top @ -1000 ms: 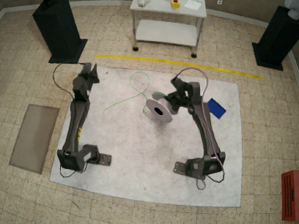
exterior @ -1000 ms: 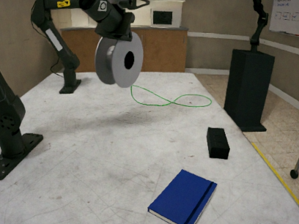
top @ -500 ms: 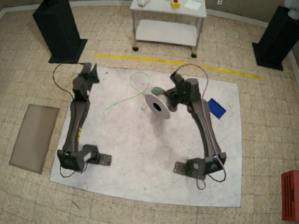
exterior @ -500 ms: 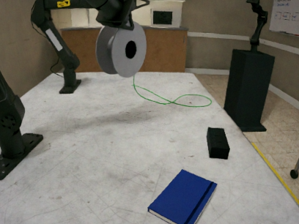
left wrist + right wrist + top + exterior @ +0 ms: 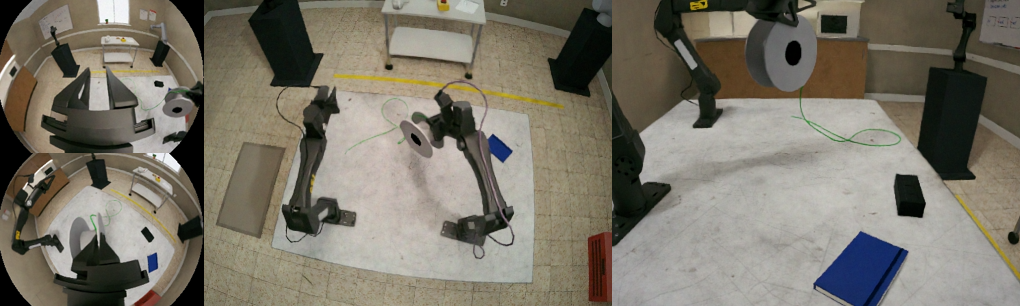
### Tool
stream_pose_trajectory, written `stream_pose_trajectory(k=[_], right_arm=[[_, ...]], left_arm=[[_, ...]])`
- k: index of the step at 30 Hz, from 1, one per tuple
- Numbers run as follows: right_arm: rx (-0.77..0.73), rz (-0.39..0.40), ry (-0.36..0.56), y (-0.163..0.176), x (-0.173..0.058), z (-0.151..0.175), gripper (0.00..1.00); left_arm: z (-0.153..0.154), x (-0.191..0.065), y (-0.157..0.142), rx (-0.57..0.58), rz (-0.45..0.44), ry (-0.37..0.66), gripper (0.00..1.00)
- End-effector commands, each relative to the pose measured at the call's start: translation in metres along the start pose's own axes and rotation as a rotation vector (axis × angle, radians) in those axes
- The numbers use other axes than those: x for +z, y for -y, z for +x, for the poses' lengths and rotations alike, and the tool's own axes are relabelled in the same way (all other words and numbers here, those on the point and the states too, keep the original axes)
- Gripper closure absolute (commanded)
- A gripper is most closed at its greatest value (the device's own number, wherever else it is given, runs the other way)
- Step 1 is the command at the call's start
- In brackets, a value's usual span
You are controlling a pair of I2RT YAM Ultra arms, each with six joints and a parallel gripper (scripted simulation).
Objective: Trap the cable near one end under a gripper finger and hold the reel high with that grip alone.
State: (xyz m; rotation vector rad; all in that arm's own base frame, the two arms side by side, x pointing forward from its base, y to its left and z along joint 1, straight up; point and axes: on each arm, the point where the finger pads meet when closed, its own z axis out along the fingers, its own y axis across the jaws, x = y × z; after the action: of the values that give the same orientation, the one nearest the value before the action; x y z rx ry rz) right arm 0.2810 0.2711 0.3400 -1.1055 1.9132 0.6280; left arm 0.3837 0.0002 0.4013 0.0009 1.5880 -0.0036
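The grey reel (image 5: 416,138) (image 5: 779,52) (image 5: 178,107) (image 5: 82,234) hangs high above the white table (image 5: 404,225) (image 5: 762,200). My right gripper (image 5: 431,134) (image 5: 784,15) (image 5: 99,235) is shut on the reel's flange. The green cable (image 5: 374,135) (image 5: 852,139) (image 5: 94,220) runs up to the right fingers at the reel and trails down in a loop onto the table. My left gripper (image 5: 329,95) (image 5: 97,68) is partly open and empty, raised at the far left of the table, well away from reel and cable.
A blue notebook (image 5: 500,148) (image 5: 862,270) and a black block (image 5: 909,195) (image 5: 148,234) lie on the table's right side. Black pedestals (image 5: 286,40) (image 5: 581,50) (image 5: 952,120), a white cart (image 5: 434,25) and a red crate (image 5: 600,267) stand on the floor around.
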Motion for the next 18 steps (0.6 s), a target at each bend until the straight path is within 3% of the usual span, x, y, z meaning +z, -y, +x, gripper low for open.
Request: stream_pose_trajectory(k=[1,18], right_arm=[[0.007,0.041,0.041,0.0,-0.01,-0.027,1.0],[0.061,0.129,0.041,0.0,-0.021,-0.063,1.0]], left_arm=[[-0.012,-0.009,-0.005,0.008,-0.016,0.04,0.7],[-0.012,-0.009,-0.005,0.008,-0.016,0.04,0.7]])
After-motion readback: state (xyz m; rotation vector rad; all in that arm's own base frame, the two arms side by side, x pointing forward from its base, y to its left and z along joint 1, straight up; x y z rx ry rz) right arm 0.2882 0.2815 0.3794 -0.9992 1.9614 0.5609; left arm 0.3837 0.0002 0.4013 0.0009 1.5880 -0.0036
